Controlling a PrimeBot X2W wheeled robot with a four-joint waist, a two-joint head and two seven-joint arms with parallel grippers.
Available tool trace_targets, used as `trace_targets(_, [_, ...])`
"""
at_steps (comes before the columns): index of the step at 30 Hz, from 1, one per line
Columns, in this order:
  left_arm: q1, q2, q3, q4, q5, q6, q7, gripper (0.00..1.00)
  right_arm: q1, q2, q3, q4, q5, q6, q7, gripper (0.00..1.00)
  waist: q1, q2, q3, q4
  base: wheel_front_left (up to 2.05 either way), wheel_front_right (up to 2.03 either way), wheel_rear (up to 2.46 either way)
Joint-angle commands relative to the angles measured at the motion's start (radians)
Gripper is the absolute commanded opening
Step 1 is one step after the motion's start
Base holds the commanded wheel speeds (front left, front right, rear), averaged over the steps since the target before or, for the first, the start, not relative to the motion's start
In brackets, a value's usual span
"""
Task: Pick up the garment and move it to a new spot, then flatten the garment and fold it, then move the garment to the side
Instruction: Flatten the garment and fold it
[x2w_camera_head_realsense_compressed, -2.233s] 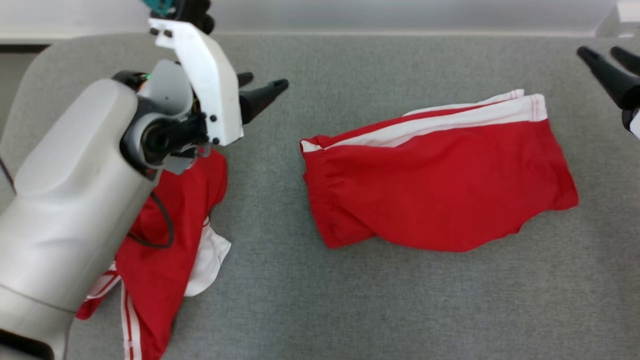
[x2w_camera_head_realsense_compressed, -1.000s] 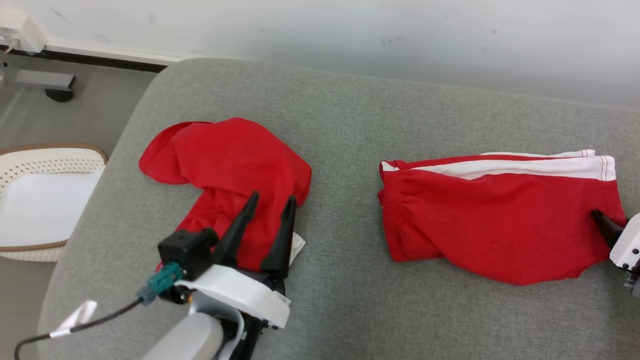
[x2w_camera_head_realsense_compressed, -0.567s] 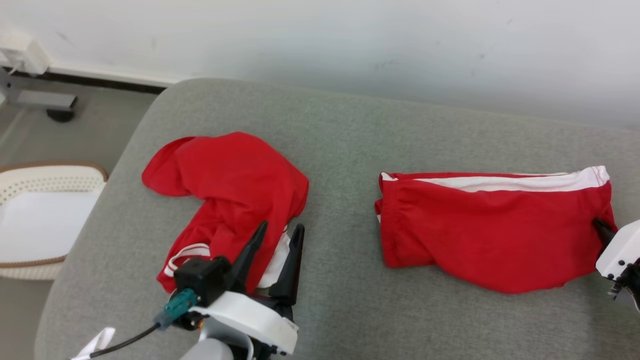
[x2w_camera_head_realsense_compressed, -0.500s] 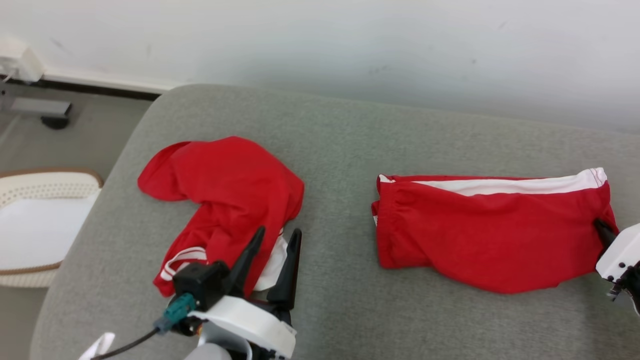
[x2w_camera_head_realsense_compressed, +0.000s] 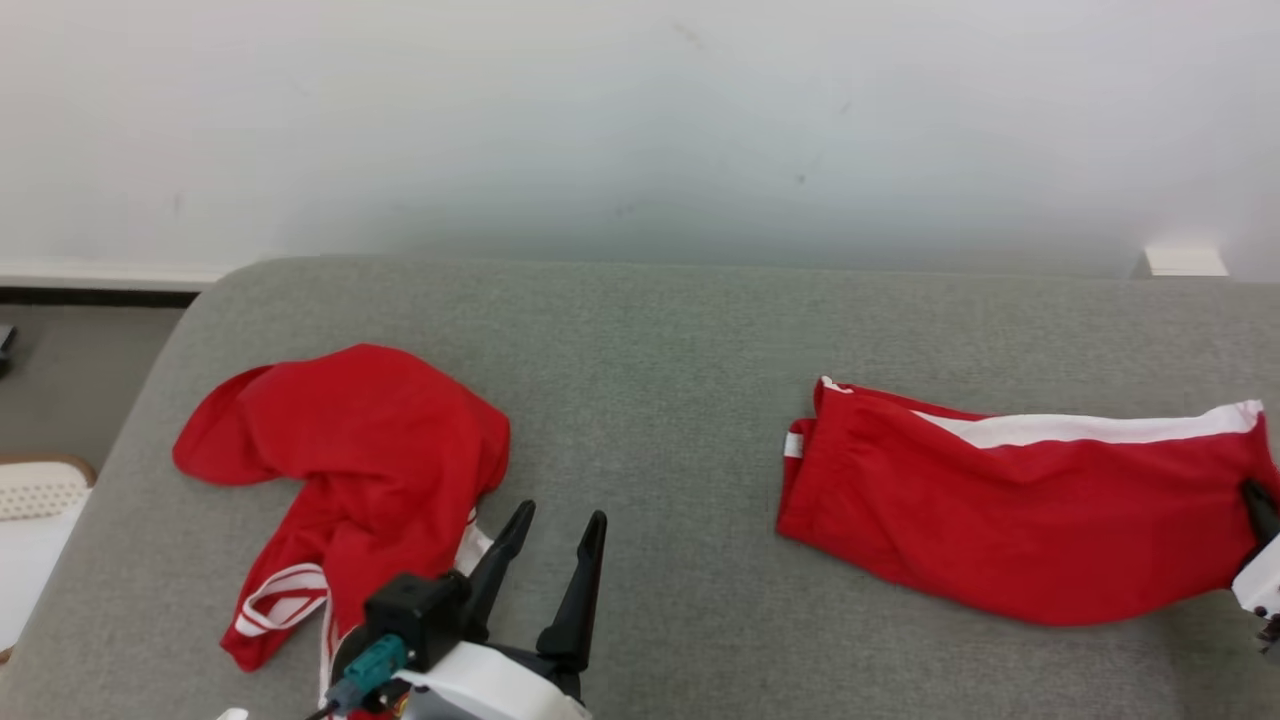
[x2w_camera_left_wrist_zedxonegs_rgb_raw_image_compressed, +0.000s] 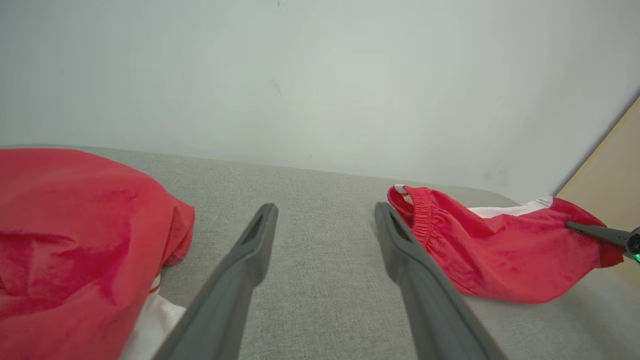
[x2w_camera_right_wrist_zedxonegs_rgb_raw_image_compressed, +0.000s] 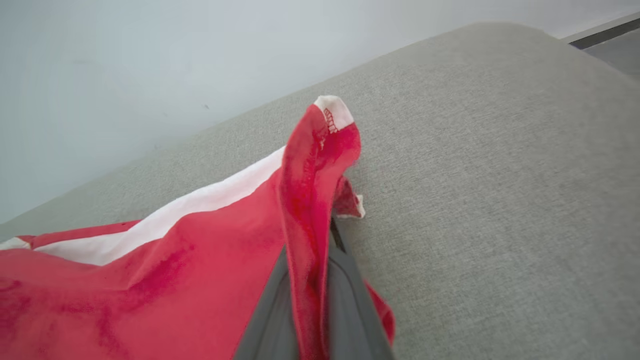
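Because the right gripper (x2w_camera_head_realsense_compressed: 1254, 503) is clamped shut on just one end of the folded red garment (x2w_camera_head_realsense_compressed: 1010, 510), everything that follows hangs on a narrow pinch. It bites the edge farthest from the crumpled red garment (x2w_camera_head_realsense_compressed: 370, 440). In the right wrist view the cloth rises in a ridge over the dark fingers, with a white hem corner standing up above them. That drape hides the fingertips, so it is unclear whether the pinch takes every layer or perhaps only the upper one. If only the top layer is held, a pull would likely peel it away and open the fold.

Even a full bite leaves the rest of the garment lying on the grey padded surface (x2w_camera_head_realsense_compressed: 660, 350), well apart from the crumpled garment. Dragging it by one end could bunch it against the rough cloth, or let the waistband end swing round.

The left gripper (x2w_camera_head_realsense_compressed: 561, 516) hangs open and empty just beside the crumpled garment, on the side facing the folded one. A careless move from there could snag that loose heap.
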Motion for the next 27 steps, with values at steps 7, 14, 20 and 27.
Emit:
trace_targets(7, [0.042, -0.034, 0.043, 0.018, 0.042, -0.023, 0.000, 1.00, -0.053, 0.004, 0.037, -0.038, -0.074, 0.000, -0.040, 0.00, 0.0001, -0.0001, -0.022, -0.011, 0.00, 0.00, 0.00])
trace_targets(14, [0.062, -0.082, 0.071, 0.054, 0.071, -0.060, 0.000, 1.00, -0.109, 0.104, 0.103, -0.064, -0.140, 0.000, -0.010, 0.00, 0.0001, -0.0001, -0.050, 0.040, 0.00, 0.00, 0.00])
trace_targets(20, [0.071, -0.113, 0.090, 0.086, 0.093, -0.083, 0.000, 1.00, -0.130, 0.195, 0.155, -0.015, -0.171, 0.000, 0.057, 0.00, 0.0001, -0.0001, -0.053, 0.103, 0.00, 0.00, 0.00])
trace_targets(27, [0.076, -0.135, 0.117, 0.110, 0.110, -0.104, 0.000, 1.00, -0.136, 0.267, 0.198, 0.016, -0.187, 0.000, 0.142, 0.05, 0.0001, -0.0001, -0.047, 0.146, 0.00, 0.00, 0.00])
